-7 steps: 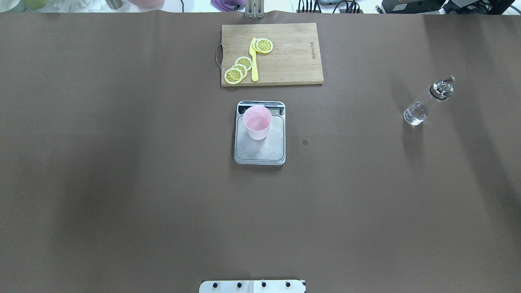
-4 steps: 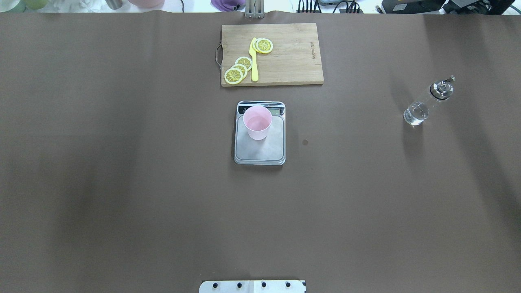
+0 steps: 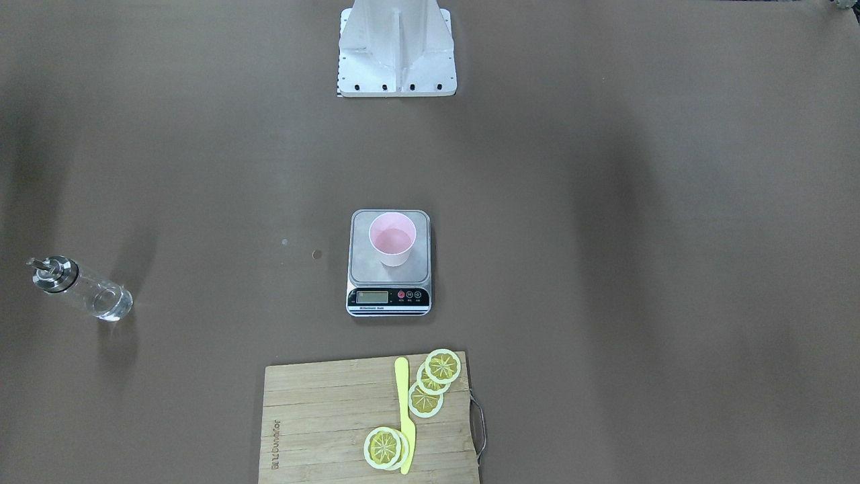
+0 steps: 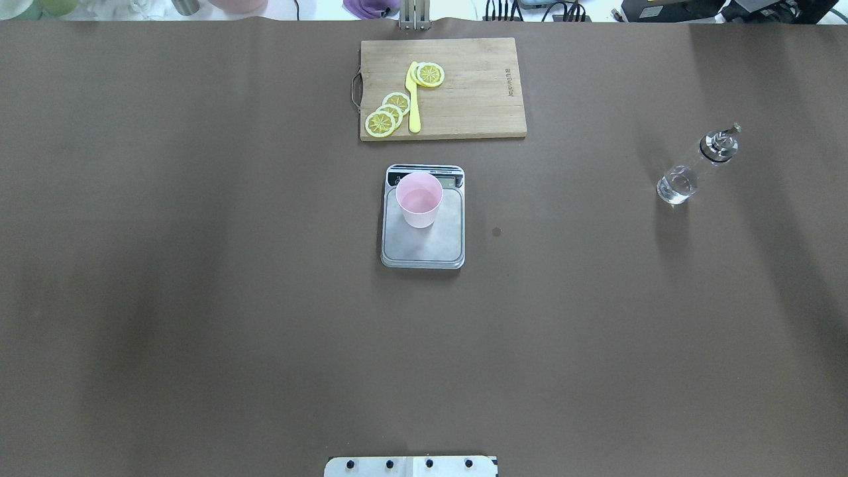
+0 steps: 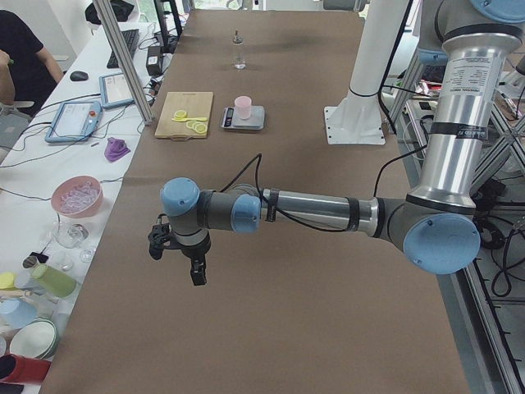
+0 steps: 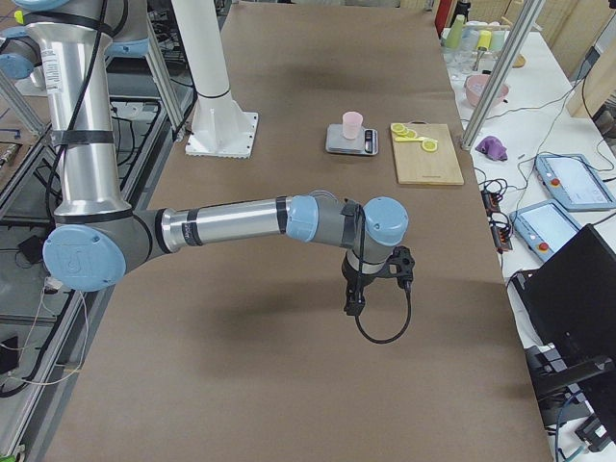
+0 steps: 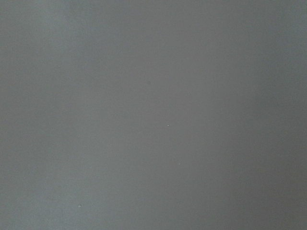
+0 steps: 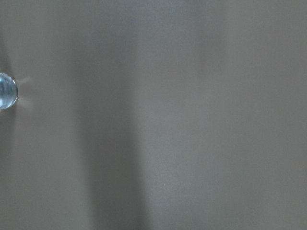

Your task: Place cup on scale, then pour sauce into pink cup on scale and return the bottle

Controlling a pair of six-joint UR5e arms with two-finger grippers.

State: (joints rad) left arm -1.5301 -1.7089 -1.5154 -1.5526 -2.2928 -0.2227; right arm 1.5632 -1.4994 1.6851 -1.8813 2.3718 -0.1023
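The pale pink cup (image 4: pixel 419 199) stands upright on the far part of the scale's steel platform (image 4: pixel 430 248), as the front view shows too for cup (image 3: pixel 392 247) and scale (image 3: pixel 388 296). The clear glass bottle (image 4: pixel 692 169) with its metal spout stands alone on the table at the far right; its edge shows in the right wrist view (image 8: pixel 7 91). The left gripper (image 5: pixel 176 254) hangs over bare table at the left end. The right gripper (image 6: pixel 375 284) hangs over bare table at the right end. I cannot tell whether either is open or shut.
A wooden cutting board (image 4: pixel 477 99) with lemon slices (image 4: pixel 387 112) and a yellow knife (image 4: pixel 413 99) lies beyond the scale. The robot's base plate (image 3: pixel 398 47) is at the near table edge. Bowls and cups (image 5: pixel 75 197) sit on a side bench.
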